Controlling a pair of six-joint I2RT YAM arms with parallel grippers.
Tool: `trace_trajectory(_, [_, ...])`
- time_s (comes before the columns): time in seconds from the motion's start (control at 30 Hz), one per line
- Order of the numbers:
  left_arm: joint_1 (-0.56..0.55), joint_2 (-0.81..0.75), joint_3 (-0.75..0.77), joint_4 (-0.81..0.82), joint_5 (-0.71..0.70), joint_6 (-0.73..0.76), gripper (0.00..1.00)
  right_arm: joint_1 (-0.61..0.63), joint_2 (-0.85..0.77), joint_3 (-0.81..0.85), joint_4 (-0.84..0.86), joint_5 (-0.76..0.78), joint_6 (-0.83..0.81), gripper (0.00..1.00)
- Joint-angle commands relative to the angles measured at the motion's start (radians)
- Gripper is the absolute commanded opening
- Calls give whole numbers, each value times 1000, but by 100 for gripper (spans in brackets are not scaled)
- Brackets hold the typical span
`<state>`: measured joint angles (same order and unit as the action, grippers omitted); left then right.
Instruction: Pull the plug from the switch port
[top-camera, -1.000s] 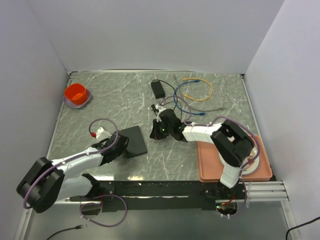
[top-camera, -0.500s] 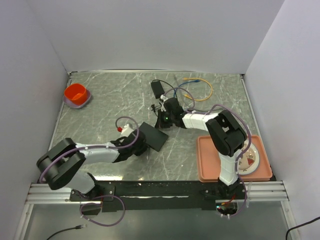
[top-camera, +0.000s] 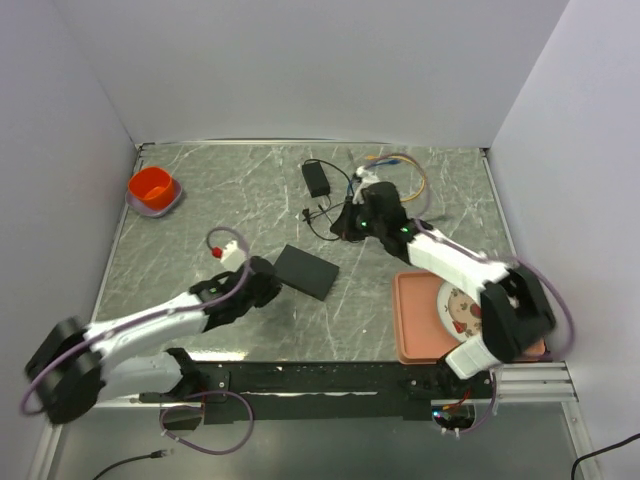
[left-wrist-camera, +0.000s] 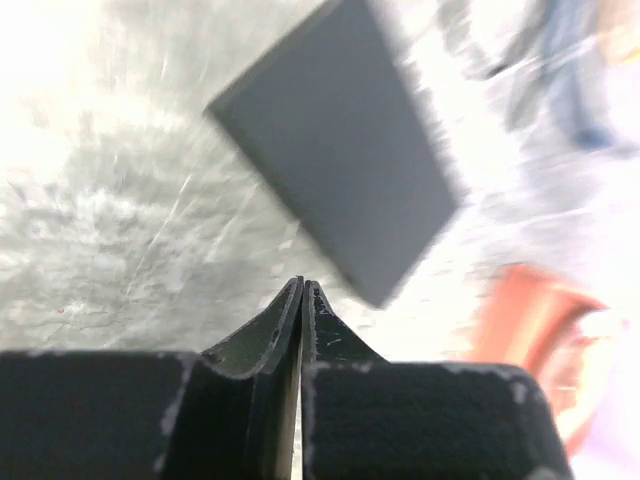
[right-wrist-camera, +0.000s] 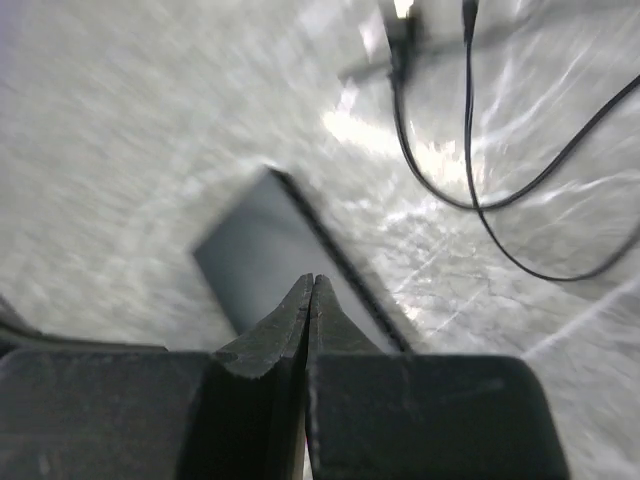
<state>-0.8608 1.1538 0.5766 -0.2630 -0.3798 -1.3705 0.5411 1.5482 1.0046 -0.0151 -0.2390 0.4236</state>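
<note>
Top view: the black box (top-camera: 306, 271) with the switch port lay flat mid-bench (top-camera: 200, 220). Your left pincer (top-camera: 272, 286) sat just beside its near-left corner, and the right pincer (top-camera: 342, 228) hung between it and the adapter brick (top-camera: 318, 179). I couldn't spot a plug in any edge.

Left wrist: fingers pressed together on nothing, box ahead.

Right wrist: same deal, tips together and empty, box below, a thin black lead (right-wrist-camera: 467, 120) off to the right.

My take: you needed to find the plugged edge first. Then pin the box with the left, spread the right, grip the plug body rather than the cord, and pull straight out.
</note>
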Motion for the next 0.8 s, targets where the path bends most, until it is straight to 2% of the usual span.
trace_trajectory(0.0, [14,-190,-15,-89,-169,33,13,29,-158,-154,67,10,67,0])
trace_trajectory(0.07, [61,-178,-3,-73,-159,66,14,71,-169,-219,116,12,114,0])
trace_trajectory(0.1, [125,-152,5,-65,-147,80,13,83,-168,-280,141,15,132,0])
trace_trajectory(0.2, [224,-8,34,-26,-87,122,10,140,-126,-357,205,18,175,0])
trace_trajectory(0.33, [256,180,40,37,-96,116,3,197,-70,-423,277,32,221,0])
trace_trajectory(0.57, [309,290,60,149,-96,137,4,229,-42,-475,310,81,230,0])
trace_trajectory(0.77, [310,346,23,329,21,171,2,198,19,-431,285,101,198,0])
